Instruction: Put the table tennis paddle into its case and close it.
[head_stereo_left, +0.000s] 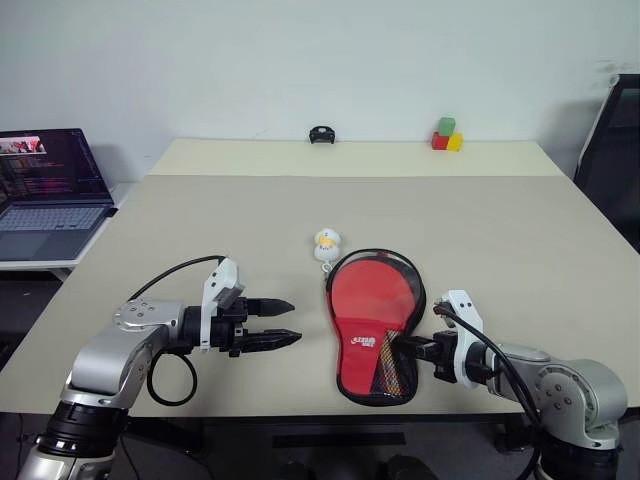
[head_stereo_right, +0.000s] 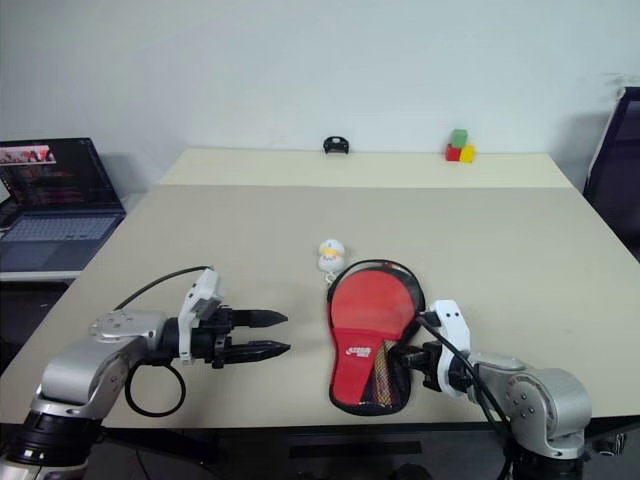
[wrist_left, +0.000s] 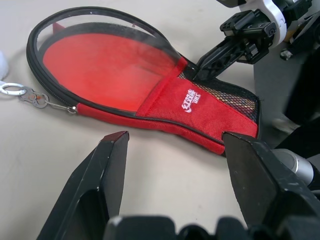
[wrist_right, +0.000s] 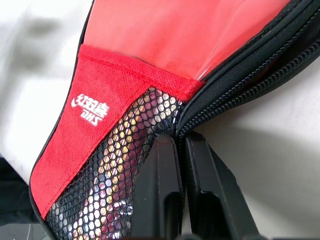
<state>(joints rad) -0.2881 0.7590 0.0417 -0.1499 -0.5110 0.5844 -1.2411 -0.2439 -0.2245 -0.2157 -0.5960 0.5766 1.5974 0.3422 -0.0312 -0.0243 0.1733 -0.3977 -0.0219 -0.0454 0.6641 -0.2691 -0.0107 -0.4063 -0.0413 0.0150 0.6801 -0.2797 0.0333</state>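
Head views: the paddle-shaped soft fabric case (head_stereo_left: 375, 330), red with a white logo, a mesh pocket and a black zipper edge, lies flat near the front edge of the beige counter (head_stereo_left: 500, 230). The rigid table tennis paddle (head_stereo_left: 370, 295) with its round red rubber face sits inside the case, seen through the clear panel; its striped handle shows behind the mesh. The left end effector (head_stereo_left: 285, 323) hovers just beside the case on the robot's left, fingers spread and holding nothing. The right end effector (head_stereo_left: 408, 347) meets the case's right edge by the mesh pocket, fingers pressed together on the zipper edge. A small white and yellow toy (head_stereo_left: 326, 243) lies just beyond the case's round end.

Left wrist view: spread black fingers (wrist_left: 102, 175) frame the case (wrist_left: 195, 107), apart from it; a metal clip (wrist_left: 12, 90) lies off the round end.

Right wrist view: the fingers (wrist_right: 160, 185) stand shut against the black zipper edge (wrist_right: 240, 75) beside the mesh.
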